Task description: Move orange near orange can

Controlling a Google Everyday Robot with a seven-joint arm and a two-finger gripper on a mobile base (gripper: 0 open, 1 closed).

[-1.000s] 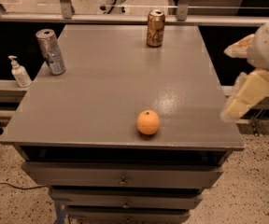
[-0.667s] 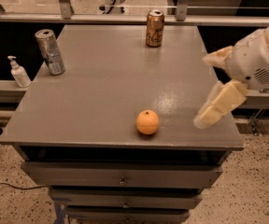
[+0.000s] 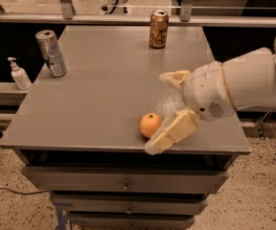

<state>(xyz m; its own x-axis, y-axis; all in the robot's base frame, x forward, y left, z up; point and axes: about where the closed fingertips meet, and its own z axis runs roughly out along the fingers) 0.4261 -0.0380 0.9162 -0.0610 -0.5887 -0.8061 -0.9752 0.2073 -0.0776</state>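
The orange [image 3: 150,124] lies near the front edge of the grey table [image 3: 104,95], right of centre. The orange can [image 3: 158,29] stands upright at the far edge, well behind the orange. My gripper [image 3: 164,110] comes in from the right and is open. One cream finger [image 3: 172,131] lies just right of and in front of the orange, touching or nearly touching it. The other finger [image 3: 174,77] points left behind and above the orange. The orange sits at the mouth of the open fingers, not gripped.
A silver-grey can [image 3: 51,52] stands at the table's left edge. A white pump bottle [image 3: 19,74] stands on a lower ledge to the left. Drawers [image 3: 123,183] run under the table front. A rail [image 3: 128,18] crosses behind the table.
My gripper has moved left from the table's right edge toward the orange and now has its open fingers beside it. The orange and both cans have not moved.
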